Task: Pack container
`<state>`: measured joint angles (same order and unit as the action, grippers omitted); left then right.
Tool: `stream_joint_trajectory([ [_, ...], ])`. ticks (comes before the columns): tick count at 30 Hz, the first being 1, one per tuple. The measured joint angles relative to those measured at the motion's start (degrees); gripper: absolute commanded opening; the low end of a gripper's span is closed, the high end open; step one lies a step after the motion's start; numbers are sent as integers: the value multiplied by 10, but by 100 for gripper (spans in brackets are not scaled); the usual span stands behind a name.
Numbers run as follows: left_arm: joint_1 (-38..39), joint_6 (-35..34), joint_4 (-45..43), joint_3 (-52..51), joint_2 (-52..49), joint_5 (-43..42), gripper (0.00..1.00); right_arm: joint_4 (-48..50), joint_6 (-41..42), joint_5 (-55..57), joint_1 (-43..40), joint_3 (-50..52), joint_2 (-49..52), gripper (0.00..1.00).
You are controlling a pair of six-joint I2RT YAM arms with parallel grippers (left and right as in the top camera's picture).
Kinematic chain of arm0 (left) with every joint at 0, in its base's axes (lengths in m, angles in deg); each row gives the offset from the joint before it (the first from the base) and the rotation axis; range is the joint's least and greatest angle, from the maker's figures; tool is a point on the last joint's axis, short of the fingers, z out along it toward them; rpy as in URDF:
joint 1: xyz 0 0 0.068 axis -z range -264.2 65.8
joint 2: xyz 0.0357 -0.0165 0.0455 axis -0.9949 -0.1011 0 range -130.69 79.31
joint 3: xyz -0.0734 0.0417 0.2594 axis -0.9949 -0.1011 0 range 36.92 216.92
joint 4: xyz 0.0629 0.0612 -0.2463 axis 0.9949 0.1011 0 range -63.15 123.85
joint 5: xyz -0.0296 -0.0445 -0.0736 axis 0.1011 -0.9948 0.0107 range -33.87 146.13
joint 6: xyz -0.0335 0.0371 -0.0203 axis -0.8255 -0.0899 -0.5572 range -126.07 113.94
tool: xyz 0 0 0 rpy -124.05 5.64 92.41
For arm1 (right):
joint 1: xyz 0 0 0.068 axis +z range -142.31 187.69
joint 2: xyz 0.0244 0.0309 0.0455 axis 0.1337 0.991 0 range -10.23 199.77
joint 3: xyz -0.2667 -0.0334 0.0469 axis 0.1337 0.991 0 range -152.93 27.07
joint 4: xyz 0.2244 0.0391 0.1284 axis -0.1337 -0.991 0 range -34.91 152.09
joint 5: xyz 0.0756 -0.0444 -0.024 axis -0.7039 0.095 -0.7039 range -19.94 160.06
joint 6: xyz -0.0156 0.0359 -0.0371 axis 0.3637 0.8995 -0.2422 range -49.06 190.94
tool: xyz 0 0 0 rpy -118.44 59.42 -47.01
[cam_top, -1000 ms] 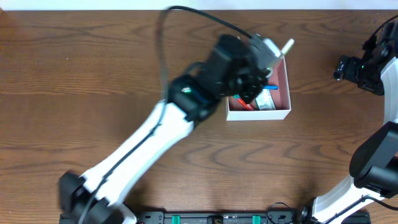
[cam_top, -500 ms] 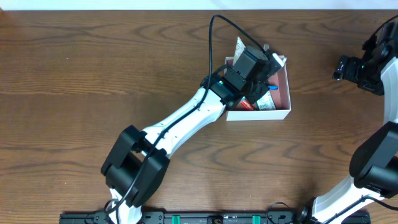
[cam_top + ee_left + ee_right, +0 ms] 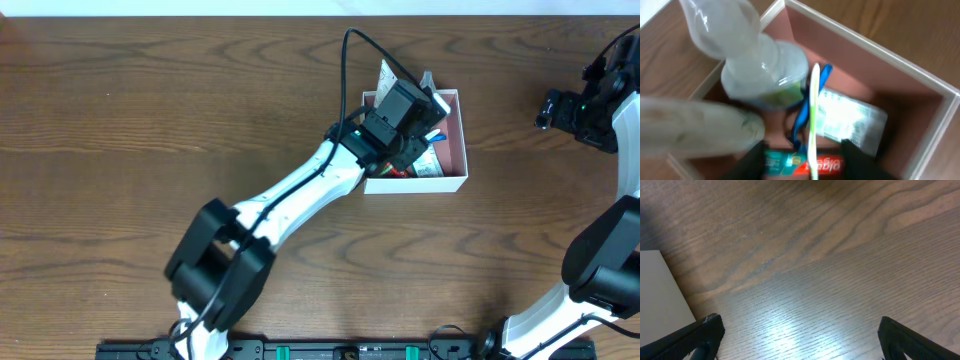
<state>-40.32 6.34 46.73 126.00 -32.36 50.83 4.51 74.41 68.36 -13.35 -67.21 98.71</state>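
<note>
The container (image 3: 456, 150) is a shallow white-walled box with a pink inside, right of the table's middle. My left gripper (image 3: 415, 132) hangs over its left half. In the left wrist view its dark fingers (image 3: 757, 161) stand apart over the box floor, gripping nothing. Between them lie a red and green toothpaste tube (image 3: 832, 164) and a white-green toothbrush (image 3: 814, 100). A blue-handled item (image 3: 801, 114), a clear bottle (image 3: 765, 75) and a white sachet (image 3: 852, 119) also lie in the box. My right gripper (image 3: 556, 108) is open over bare wood far to the right.
A white, blurred item (image 3: 695, 132) leans at the box's back-left corner. Something pale (image 3: 384, 76) pokes over the box's back-left wall. A flat white surface (image 3: 660, 290) lies left of the right gripper. Wooden table (image 3: 150, 120) stretches to the left.
My left arm came down lower over the container. Its jaws have parted, and the white-tipped item it carried now lies in the box. The right arm has not moved.
</note>
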Motion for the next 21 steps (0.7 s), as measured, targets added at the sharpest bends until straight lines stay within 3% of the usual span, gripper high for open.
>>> stream_joint_trajectory([
  [2,0,2,25,-3,35,2,71,0,0,0,0,0,0,99],
  [3,0,3,44,-3,55,2,79,0,0,0,0,0,0,99],
  [4,0,6,66,-3,80,2,95,0,0,0,0,0,0,99],
  [5,0,5,87,-4,107,2,98,0,0,0,0,0,0,99],
  [11,0,1,220,-1,257,2,98,0,0,0,0,0,0,99],
  [21,0,1,338,-1,286,2,98,0,0,0,0,0,0,99],
])
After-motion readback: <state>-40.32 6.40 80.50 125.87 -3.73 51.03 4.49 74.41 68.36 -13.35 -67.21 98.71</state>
